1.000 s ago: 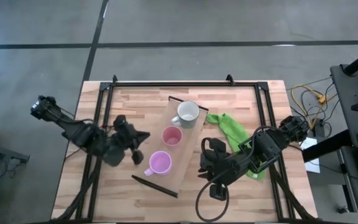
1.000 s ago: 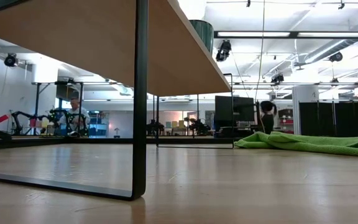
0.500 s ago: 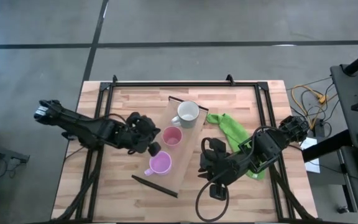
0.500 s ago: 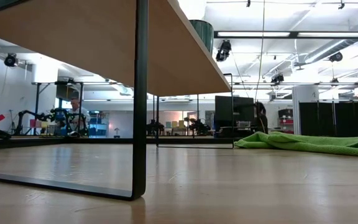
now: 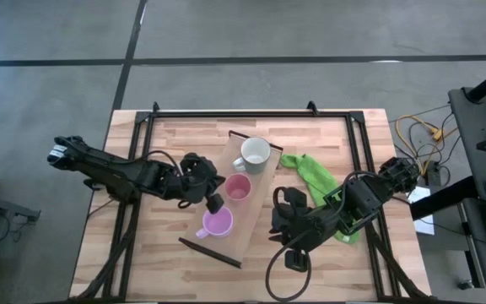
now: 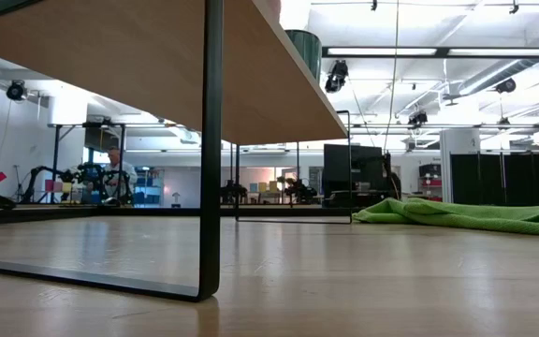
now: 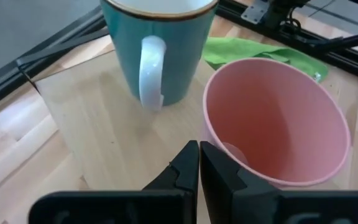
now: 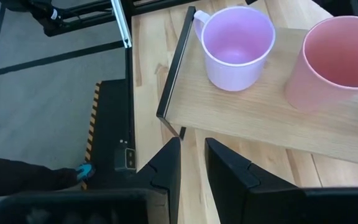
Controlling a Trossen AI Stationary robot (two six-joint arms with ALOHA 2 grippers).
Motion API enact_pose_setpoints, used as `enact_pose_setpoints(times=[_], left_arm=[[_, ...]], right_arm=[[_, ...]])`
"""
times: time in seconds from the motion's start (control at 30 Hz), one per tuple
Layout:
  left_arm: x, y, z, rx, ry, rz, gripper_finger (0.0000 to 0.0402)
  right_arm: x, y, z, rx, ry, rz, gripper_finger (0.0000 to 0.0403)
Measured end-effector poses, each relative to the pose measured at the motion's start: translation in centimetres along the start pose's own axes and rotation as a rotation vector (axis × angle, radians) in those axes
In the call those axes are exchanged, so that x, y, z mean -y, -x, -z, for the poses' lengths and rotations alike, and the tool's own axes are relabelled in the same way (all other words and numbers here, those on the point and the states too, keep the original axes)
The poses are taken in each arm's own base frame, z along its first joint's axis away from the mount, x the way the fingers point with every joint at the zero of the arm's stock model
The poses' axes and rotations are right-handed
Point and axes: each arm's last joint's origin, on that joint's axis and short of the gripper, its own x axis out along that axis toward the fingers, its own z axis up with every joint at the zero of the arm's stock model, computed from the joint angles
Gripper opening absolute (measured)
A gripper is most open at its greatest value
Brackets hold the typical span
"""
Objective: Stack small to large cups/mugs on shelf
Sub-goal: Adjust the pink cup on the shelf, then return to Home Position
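- The left pincer (image 5: 212, 199) hovers just beside the salmon-pink cup (image 5: 238, 187), at the long edge of the shelf (image 5: 245, 221) nearer the left arm. In the left wrist view its fingers (image 7: 191, 163) are pressed together, clenched on nothing.
- The right pincer (image 5: 278, 221) waits over the counter (image 5: 184, 135) beside the other long edge of the shelf. Its fingers (image 8: 166, 163) stand a little apart, released, and hold nothing.
- All three vessels stand upright on the shelf, in a line: the teal mug (image 5: 254, 153) at the far end, the salmon-pink cup in the middle, the lilac mug (image 5: 217, 223) at the near end. None is stacked yet.
- Risk: with the fingers clenched, a push forward would likely knock the salmon-pink cup instead of gripping it. It may tip, or slide into the teal mug, which stands close behind it.
- Risk: the shelf is narrow and raised on thin black legs, so a pushed cup could fall over the long edge.
- Open room: the counter on the left arm's side is bare wood, good for backing off. On the right side a green cloth (image 5: 310, 177) lies near the shelf.
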Motion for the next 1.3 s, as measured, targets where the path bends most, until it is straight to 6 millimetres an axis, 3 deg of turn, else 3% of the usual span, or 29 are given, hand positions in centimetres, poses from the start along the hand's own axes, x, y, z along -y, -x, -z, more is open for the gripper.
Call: enact_pose_setpoints(times=[0.2, 0.4, 0.73, 0.83, 1.17, 1.3], left_arm=[[-0.3, 0.2, 0.2, -0.014, -0.013, -0.019, 0.0], [-0.8, 1.9, -0.8, 0.028, 0.024, 0.02, 0.0], [-2.2, 7.5, -3.3, 0.158, -0.044, 0.143, 0.0], [-2.9, 9.1, -3.8, 0.198, -0.075, 0.173, 0.0], [-6.0, 13.0, -4.2, 0.306, -0.152, 0.213, 0.0], [-7.4, 14.6, -4.3, 0.359, -0.192, 0.223, 0.0]], right_arm=[[0.0, 0.0, 0.0, -0.004, 0.008, 0.002, 0.0068], [0.0, 0.0, 0.0, -0.004, 0.008, 0.002, 0.0065], [-0.2, 0.1, 0.2, -0.007, 0.091, 0.001, 0.0036], [0.1, 0.3, 0.3, 0.023, 0.138, 0.085, 0.0028], [2.3, 5.1, 1.5, 0.147, 0.155, 0.384, 0.0009], [3.3, 7.2, 1.8, 0.169, 0.171, 0.391, 0.0009]])
